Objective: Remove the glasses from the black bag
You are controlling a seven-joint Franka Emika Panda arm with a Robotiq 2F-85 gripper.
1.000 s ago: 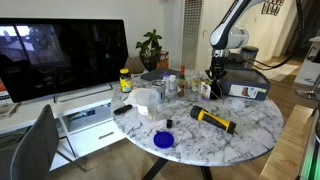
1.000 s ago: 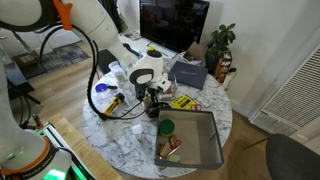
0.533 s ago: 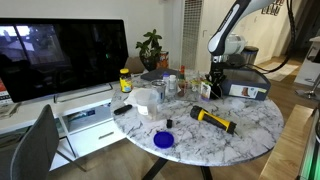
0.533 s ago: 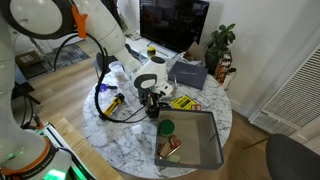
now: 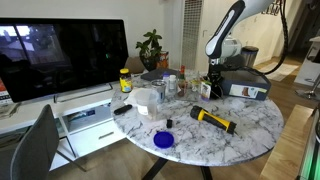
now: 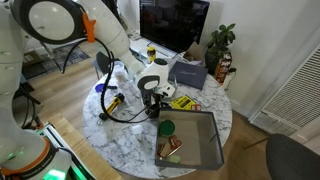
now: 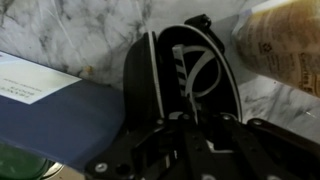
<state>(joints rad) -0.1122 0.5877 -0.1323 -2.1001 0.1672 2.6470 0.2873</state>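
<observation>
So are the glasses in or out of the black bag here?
In. The wrist view shows the black bag gaping open, with the pale-framed glasses sitting inside it.

Claw (image 5: 212, 87) just beside black bag (image 5: 248, 84)

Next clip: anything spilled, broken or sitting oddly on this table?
Nothing spilled or visibly damaged. The yellow-and-black torch lies on its side, and in the wrist view the black bag gapes open with the glasses showing inside.

Glasses (image 7: 191, 66) in case (image 7: 140, 78), beside blue-grey box (image 5: 247, 84), on table (image 7: 85, 38).
</observation>
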